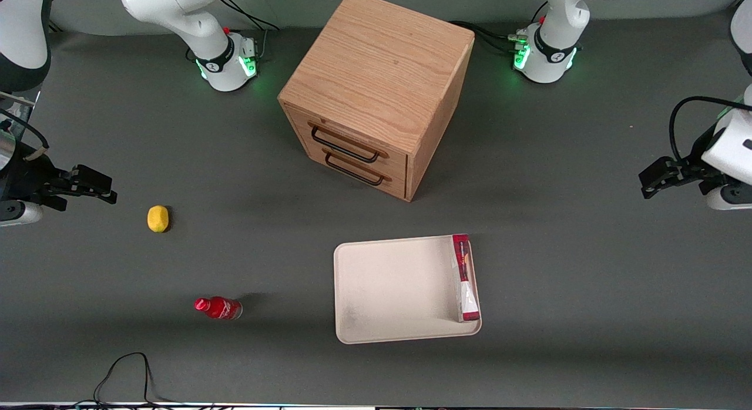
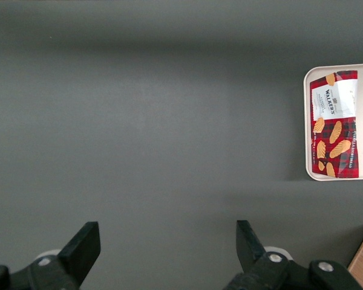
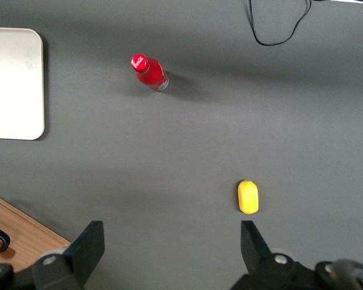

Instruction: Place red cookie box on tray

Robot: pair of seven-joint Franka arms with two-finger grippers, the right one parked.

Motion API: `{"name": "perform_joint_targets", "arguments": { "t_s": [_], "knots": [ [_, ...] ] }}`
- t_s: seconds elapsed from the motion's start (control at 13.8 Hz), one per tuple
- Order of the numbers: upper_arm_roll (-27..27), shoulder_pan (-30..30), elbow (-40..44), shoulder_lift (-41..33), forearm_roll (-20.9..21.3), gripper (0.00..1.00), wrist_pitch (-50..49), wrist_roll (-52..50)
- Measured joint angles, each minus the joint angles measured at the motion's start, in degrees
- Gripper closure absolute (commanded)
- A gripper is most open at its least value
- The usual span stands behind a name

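The red cookie box (image 1: 464,278) stands inside the tray (image 1: 393,292), on its long narrow side along the tray's short edge that is toward the working arm's end of the table, and it touches the rim there. The front view shows only its narrow side in red and white. The left wrist view shows the printed face of the red cookie box (image 2: 334,124), with a white label and orange-tan cookies on red, and two rounded corners of the tray (image 2: 310,175). The rest of the tray surface is bare in the front view.

The gripper (image 1: 661,176) hangs over the table near the edge at the working arm's end, well apart from the tray. Its fingers (image 2: 81,246) are spread wide and released, with nothing between them; under them is only grey table (image 2: 157,121).

The wooden drawer cabinet (image 1: 376,93) stands farther from the front camera than the tray, its two drawers closed. Toward the parked arm's end lie a small red bottle (image 1: 218,308) on its side and a yellow lemon (image 1: 157,218), both well apart from the tray. The right wrist view shows these two more clearly. A black cable (image 1: 126,375) lies at the table edge nearest the front camera
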Motion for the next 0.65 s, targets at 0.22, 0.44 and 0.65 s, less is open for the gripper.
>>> {"name": "perform_joint_targets", "arguments": {
  "t_s": [0.22,0.44,0.65],
  "knots": [
    [0.0,0.7,1.4,-0.7,-0.6,0.0,-2.4,0.0],
    [-0.1,2.7,1.4,-1.0,-2.0,0.0,-4.0,0.5],
    [-1.9,3.9,1.4,-1.0,-2.2,0.0,-4.3,0.7]
  ]
}}
